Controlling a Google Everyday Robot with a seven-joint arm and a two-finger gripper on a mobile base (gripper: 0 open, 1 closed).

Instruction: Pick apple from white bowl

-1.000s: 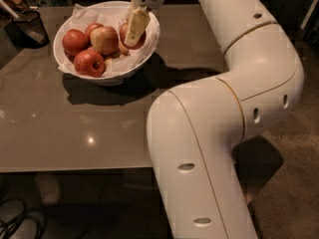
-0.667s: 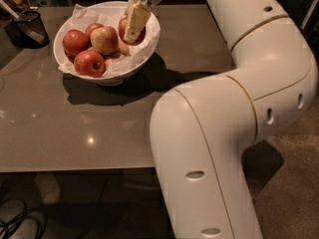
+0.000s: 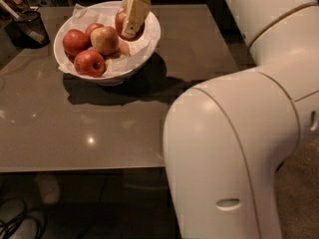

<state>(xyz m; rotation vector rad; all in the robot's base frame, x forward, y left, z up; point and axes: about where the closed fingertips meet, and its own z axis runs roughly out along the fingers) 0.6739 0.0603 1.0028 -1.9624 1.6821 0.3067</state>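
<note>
Your gripper (image 3: 127, 28) is rising at the far right of the white bowl (image 3: 149, 40), against the apple (image 3: 119, 20) there; it has clamped. Keep lifting straight up clear of the rim. The gripper hides most of that apple, but contact is made.

No legible text anywhere, none on the jaws over the white bowl (image 3: 143, 58).
</note>
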